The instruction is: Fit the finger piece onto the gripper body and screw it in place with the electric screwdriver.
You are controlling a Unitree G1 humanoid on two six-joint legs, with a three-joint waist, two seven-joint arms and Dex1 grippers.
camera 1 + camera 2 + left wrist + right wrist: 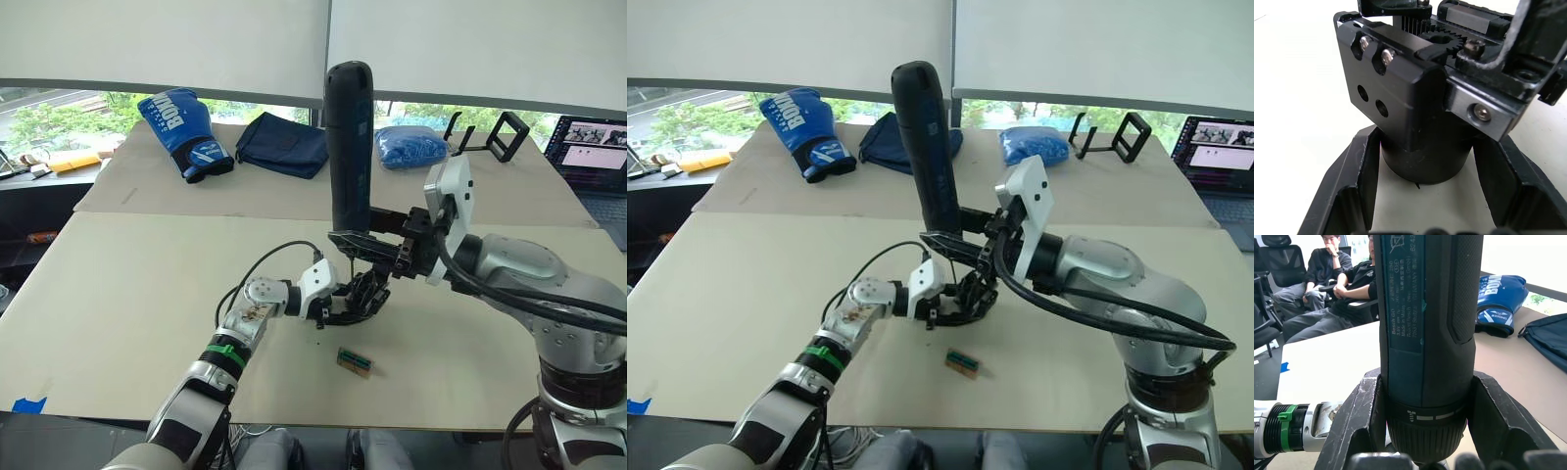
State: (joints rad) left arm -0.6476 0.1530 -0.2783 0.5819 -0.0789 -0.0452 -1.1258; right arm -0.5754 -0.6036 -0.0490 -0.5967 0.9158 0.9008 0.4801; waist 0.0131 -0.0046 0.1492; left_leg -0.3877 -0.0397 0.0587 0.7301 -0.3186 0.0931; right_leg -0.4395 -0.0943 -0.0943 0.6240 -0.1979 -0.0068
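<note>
Left claw [1422, 196] clamps the gripper body [1420, 98]; right claw [1425, 431] clamps the upright electric screwdriver [1425, 318].

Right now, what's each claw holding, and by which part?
Right claw grips the electric screwdriver low on its handle, near the collar, bit down. Left claw clamps the gripper body around its round base.

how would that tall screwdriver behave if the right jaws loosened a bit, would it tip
Probably yes: the electric screwdriver stands upright and tall, gripped only near its lower collar by the right gripper, so most of its bulk sits above the grip. Its round body would likely roll on the table. It looks rigid and fairly heavy.
</note>
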